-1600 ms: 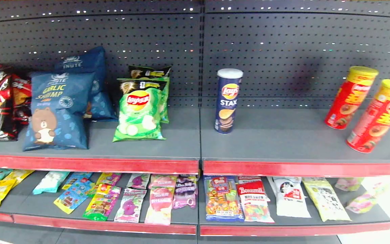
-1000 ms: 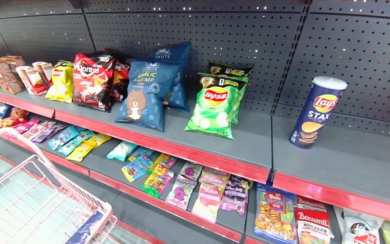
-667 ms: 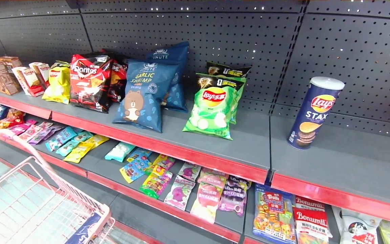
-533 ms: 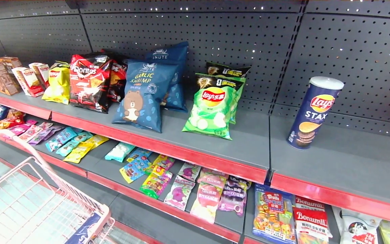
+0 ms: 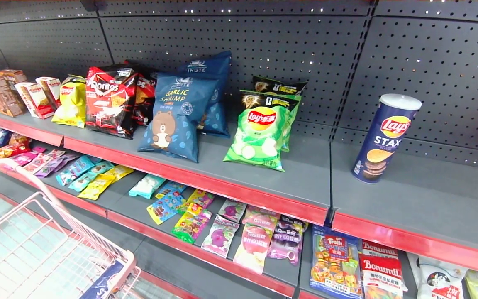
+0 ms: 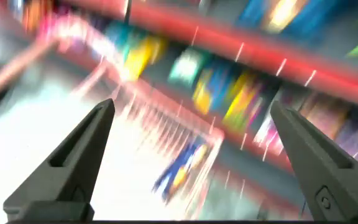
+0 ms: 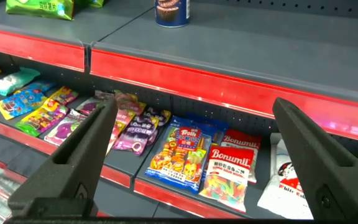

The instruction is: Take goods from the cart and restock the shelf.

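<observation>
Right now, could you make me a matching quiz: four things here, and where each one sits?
Things: 1 blue chip can; 2 green chip bag; 3 pink cart; 4 blue candy pack.
Places: A lower shelf; B before the shelves, robot's left; C upper shelf, standing alone; D upper shelf, beside blue bear bag.
Pairs: 1-C; 2-D; 3-B; 4-A.

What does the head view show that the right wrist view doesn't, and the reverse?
The head view adds the pink cart with a blue package lying in it, the blue garlic shrimp bags, the red-and-black chip bags, the boxes at the far left, and the white lid of the blue chip canister. The right wrist view adds the right gripper, open, facing the red shelf edge. Shared: the blue chip canister, the green chip bag, and the gummy packets on the lower shelf.
</observation>
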Available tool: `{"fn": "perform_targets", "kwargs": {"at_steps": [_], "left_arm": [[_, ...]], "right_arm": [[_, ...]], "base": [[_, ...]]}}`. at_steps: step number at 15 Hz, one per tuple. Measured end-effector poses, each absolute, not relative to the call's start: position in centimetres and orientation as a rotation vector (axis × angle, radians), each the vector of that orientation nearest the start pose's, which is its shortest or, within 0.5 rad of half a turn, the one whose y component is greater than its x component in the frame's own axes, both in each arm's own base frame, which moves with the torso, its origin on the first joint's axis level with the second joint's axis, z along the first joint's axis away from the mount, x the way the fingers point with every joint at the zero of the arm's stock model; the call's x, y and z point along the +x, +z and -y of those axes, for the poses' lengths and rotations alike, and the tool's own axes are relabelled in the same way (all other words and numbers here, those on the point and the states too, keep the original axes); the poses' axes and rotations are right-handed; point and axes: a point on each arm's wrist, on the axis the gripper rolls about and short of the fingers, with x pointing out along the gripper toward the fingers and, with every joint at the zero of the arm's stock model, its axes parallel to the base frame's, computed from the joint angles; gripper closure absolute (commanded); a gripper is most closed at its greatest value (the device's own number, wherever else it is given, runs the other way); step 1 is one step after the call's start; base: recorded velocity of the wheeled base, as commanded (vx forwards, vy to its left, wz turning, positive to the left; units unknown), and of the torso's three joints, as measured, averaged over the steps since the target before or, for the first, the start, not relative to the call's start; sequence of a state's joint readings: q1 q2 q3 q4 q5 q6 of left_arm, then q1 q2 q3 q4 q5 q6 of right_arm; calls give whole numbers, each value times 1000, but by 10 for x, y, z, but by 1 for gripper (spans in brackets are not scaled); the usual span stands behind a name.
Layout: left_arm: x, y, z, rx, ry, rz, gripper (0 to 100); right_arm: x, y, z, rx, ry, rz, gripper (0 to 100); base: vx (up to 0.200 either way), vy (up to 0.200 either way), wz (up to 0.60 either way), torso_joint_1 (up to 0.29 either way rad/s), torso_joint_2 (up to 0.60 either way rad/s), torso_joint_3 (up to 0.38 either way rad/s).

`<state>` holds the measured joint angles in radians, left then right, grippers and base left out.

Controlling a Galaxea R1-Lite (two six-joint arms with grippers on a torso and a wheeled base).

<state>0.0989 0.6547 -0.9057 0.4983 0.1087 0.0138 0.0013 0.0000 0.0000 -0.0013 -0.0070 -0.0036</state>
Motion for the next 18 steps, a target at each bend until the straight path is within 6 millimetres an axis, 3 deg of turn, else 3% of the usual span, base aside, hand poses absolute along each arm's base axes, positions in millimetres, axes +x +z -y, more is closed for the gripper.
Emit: {"fn": "perform_targets", "kwargs": {"at_steps": [2,5,7,9,12,18], "left_arm": [[64,272,-14,61,263,-537,0],[129,226,-46,260,219,-938,0],[162,190,-67,289,166,-1015,0],[193,152,-85,300,137,-983,0],[205,104,-91,338,-55,-1081,0],[211,62,-95,323,-184,-1245,0]], "right_arm": [[-23,76,0,-3,-5,1,0],[-23,76,0,-6,-8,1,0],[-23,76,0,-4,-9,1,0],[-23,76,0,-3,-10,1,0],[-23,76,0,-7,-9,1,0],[-23,76,0,-8,-8,1,0]], "base": [[0,0,0,0,0,0],[0,0,0,0,0,0],[0,0,0,0,0,0],[0,0,0,0,0,0],[0,0,0,0,0,0],[0,0,0,0,0,0]]}}
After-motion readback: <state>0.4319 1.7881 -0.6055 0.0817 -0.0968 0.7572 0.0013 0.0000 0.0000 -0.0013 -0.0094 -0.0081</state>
